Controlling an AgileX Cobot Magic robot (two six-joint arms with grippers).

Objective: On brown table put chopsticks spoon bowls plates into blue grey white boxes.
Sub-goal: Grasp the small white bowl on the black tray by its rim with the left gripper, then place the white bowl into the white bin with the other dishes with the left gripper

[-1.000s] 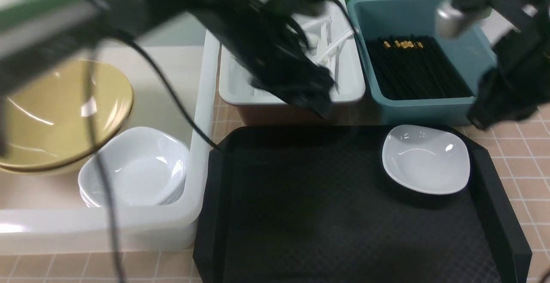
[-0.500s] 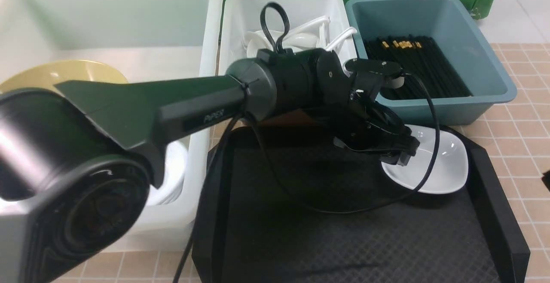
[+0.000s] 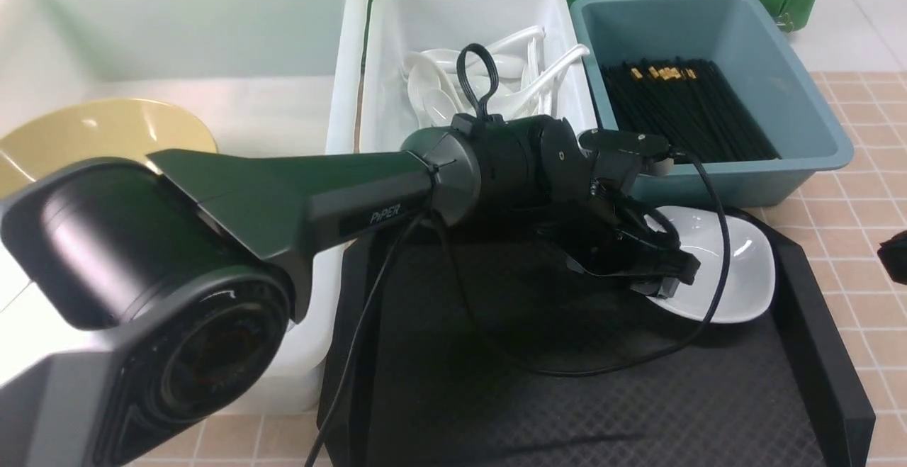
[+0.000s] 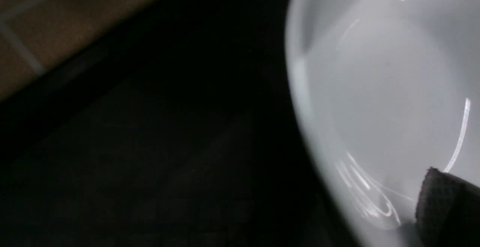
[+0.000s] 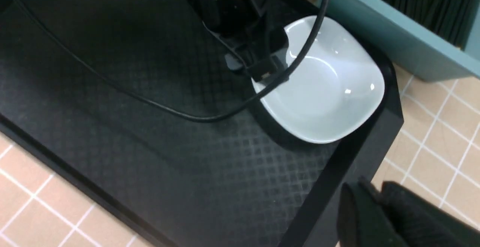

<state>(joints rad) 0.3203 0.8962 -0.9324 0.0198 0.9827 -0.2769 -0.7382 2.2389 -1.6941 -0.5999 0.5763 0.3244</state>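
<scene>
The white bowl [image 3: 740, 268] sits in the black tray [image 3: 496, 396], near its far right corner — its right rim free, the grey-blue box [image 3: 716, 176] just beyond. Open tray floor lies nearer. "PiPER" reads on the left arm [image 3: 368, 215]. The left tool [image 3: 659, 286] seems to straddle the bowl's left rim; I cannot tell how wide. The right tool [image 5: 375, 209] — fingertips together — is well clear.

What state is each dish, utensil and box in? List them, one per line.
White bowl on black tray: upright, left fingers at its rim
Spoons: jumbled in white box
Chopsticks: lying in blue-grey box
Yellow dish: inside large white box
Boxes: open-topped
</scene>
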